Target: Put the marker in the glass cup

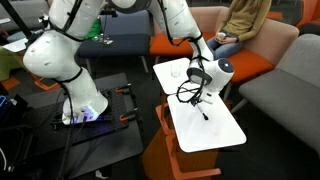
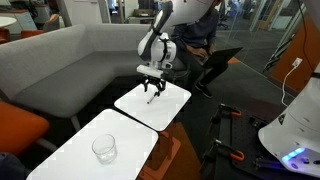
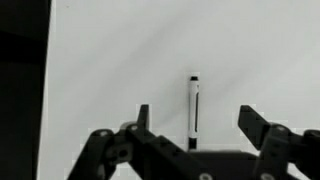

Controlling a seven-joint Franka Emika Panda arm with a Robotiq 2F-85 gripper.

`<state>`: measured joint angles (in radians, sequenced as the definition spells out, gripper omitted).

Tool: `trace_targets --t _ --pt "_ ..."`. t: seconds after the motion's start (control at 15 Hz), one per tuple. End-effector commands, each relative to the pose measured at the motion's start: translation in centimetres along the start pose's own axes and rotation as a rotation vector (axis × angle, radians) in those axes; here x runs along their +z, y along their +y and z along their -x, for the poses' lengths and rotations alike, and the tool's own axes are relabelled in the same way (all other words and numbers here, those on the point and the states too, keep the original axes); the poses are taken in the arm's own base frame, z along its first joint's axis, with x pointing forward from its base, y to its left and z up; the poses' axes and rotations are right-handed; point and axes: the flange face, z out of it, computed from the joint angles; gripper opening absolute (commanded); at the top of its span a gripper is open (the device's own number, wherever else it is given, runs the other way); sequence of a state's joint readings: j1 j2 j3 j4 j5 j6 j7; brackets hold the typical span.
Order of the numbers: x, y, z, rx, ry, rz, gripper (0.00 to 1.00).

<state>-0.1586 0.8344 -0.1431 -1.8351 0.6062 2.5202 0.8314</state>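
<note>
The marker [image 3: 193, 108] is a thin white pen with black ends, lying flat on a white tabletop [image 3: 110, 70]. In the wrist view it lies between the two fingers of my gripper [image 3: 198, 122], about midway. The gripper is open and holds nothing. In both exterior views the gripper [image 1: 200, 88] [image 2: 152, 90] hangs just above that tabletop [image 2: 170, 108], with the marker [image 1: 205, 115] below it. The glass cup [image 2: 104, 149] stands upright and empty on the neighbouring white tabletop [image 2: 70, 160], apart from the gripper.
The two white tabletops sit side by side with a narrow gap. A grey sofa [image 2: 70, 60] curves behind them. Orange seats [image 1: 250, 62] and a seated person [image 1: 240, 25] are close by. A black cable [image 1: 188, 95] loops beside the gripper.
</note>
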Motion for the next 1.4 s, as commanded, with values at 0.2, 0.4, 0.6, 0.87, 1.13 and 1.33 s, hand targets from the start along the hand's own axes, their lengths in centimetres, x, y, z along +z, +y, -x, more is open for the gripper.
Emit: trace_targets --t 0.2,0.4,0.6,0.87,1.13,1.33 --pt "0.7 0.1 -3.0 0.050 -0.003 0.015 0.89" --pt "1.4 0.0 -3.8 0.059 0.000 0.018 0.87" --pt "1.9 -0.2 -4.4 0.068 0.005 0.030 0.84" --pt "2.5 -0.5 -5.0 0.069 0.014 0.049 0.53" --pt "2.6 -0.8 -5.2 0.077 0.017 0.058 0.23" --pt "2.7 -1.1 -4.9 0.083 0.023 0.069 0.00"
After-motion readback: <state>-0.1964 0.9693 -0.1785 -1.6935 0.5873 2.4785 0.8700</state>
